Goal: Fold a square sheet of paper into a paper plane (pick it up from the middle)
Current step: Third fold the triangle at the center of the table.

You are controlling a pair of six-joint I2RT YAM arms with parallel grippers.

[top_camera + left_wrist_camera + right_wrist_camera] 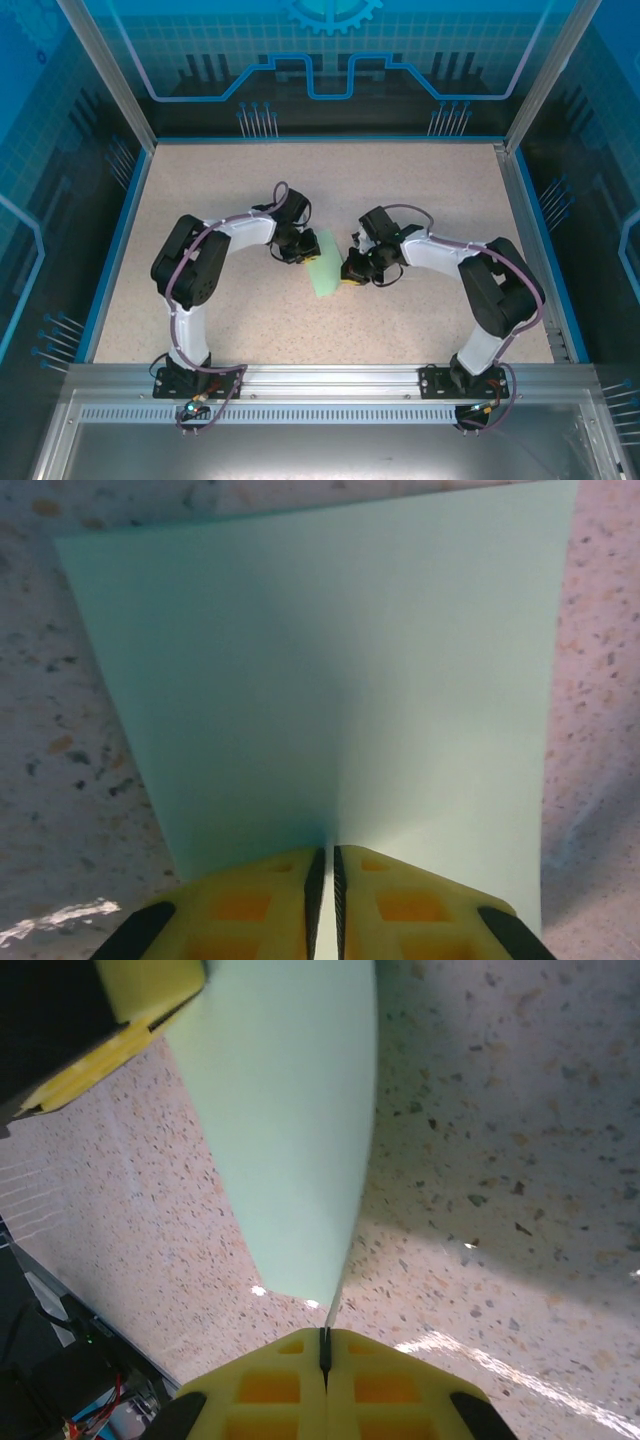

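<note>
Bending gently, the square sheet of paper [325, 268], plain mint.

One camera sits high above and behind both arm bases, looking down on the whole table [330, 180]. Each wrist camera peers forward past its own yellow jaws, very close to the speckled surface. All three share the square sheet of paper [326, 265] mid-table.
</note>
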